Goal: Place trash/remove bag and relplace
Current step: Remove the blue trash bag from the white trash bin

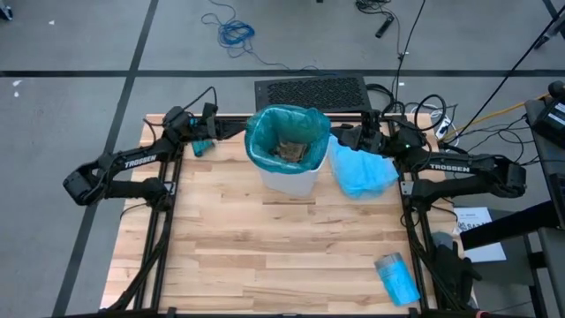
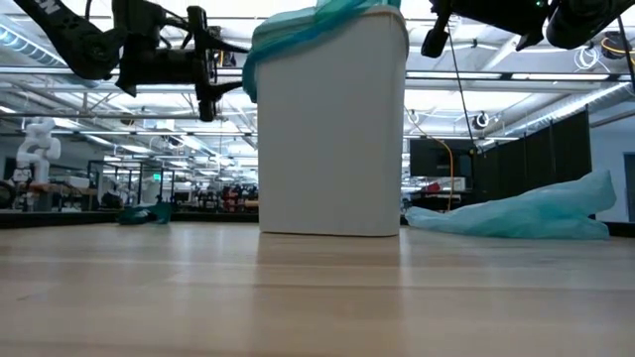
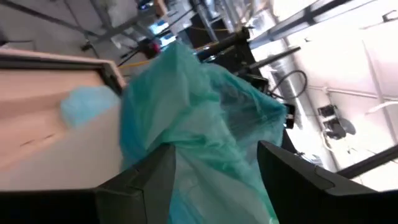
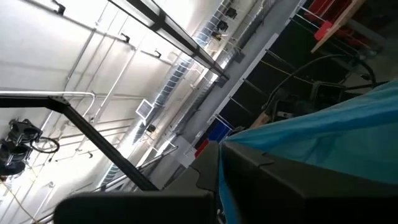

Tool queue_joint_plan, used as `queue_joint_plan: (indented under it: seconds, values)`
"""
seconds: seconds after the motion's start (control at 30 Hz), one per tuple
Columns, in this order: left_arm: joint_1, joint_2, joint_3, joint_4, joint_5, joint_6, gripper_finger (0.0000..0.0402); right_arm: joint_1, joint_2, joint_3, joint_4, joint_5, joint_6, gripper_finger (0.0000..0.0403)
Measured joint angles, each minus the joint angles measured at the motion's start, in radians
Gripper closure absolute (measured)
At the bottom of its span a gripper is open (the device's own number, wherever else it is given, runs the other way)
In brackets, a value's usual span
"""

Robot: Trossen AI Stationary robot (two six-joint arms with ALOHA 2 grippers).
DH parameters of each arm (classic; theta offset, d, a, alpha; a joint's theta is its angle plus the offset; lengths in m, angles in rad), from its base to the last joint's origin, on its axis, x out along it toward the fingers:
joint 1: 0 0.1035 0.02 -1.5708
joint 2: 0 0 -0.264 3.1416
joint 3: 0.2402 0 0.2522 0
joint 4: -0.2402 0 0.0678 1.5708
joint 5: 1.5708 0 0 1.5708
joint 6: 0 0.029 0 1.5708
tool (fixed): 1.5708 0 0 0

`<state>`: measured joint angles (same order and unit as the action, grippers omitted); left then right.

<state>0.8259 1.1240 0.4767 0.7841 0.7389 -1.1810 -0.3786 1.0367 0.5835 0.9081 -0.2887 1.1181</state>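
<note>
A: Near edge first?

B: Roll of blue bags (image 1: pixel 396 277) lying at the near right corner of the surface (image 1: pixel 265 256). Middle of the surface bare wood.

A: The bin?

B: White bin (image 1: pixel 290 181) upright toward the far edge, about centred. Teal bag (image 1: pixel 265 134) lines it, folded over the rim. Trash (image 1: pixel 290 151) sits down inside, brownish crumpled stuff; can't make out single pieces.

A: Anything beside it?

B: Loose blue bag (image 1: pixel 362 170) crumpled flat on the surface just right of the bin, touching or nearly touching it. Small teal scrap (image 1: pixel 202 146) near the far left corner.

A: Left gripper?

B: Left gripper (image 1: pixel 237 129) at the bin's far left rim, up at rim height. Fingers (image 3: pixel 149 180) spread apart in the left wrist view, teal bag right in front and between them, not pinched.

A: Right gripper?

B: Right gripper (image 1: pixel 342 139) at the bin's far right rim, above the loose blue bag. Fingers (image 4: pixel 249 168) pressed together; blue plastic shows along them in the right wrist view, can't tell if any is caught.

A: Behind the surface?

B: Black mat (image 1: pixel 310 92) on the floor past the far edge, blue cable (image 1: pixel 235 34) coiled farther back.
</note>
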Motion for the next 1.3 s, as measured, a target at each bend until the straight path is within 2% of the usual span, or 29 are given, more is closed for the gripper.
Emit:
queue_joint_plan:
  seconds: [0.1, 0.2, 0.4, 0.57, 0.67, 1.0, 1.17, 1.3]
  values:
    - [0.029, 0.000, 0.000, -0.102, 0.073, 0.022, 0.0182, 0.000, 0.000, 0.000, 0.000, 0.001, 0.000, 0.0390]
    - [0.030, 0.000, 0.000, -0.149, 0.087, 0.062, 0.0183, 0.000, 0.000, 0.000, 0.000, 0.003, 0.000, 0.0390]
    - [0.036, -0.004, 0.001, 0.027, 0.070, 0.006, 0.0183, 0.000, 0.000, 0.000, -0.002, 0.009, -0.004, 0.0390]
    - [0.062, -0.002, 0.001, -0.185, 0.107, 0.058, 0.0183, -0.002, 0.000, -0.001, -0.004, 0.021, -0.010, 0.0390]
    - [0.052, -0.002, 0.001, -0.240, 0.107, 0.110, 0.0183, -0.002, 0.000, -0.001, -0.003, 0.023, -0.019, 0.0390]
    - [-0.065, 0.017, 0.001, -0.192, -0.004, 0.116, 0.0183, -0.012, 0.000, -0.001, -0.008, 0.025, -0.022, 0.0390]
    - [-0.106, 0.034, 0.001, -0.045, -0.063, 0.083, 0.0184, -0.022, 0.000, -0.001, -0.013, 0.025, -0.017, 0.0390]
    - [-0.108, 0.036, 0.001, -0.007, -0.078, 0.060, 0.0218, -0.022, 0.000, -0.001, -0.031, 0.025, -0.012, 0.0390]
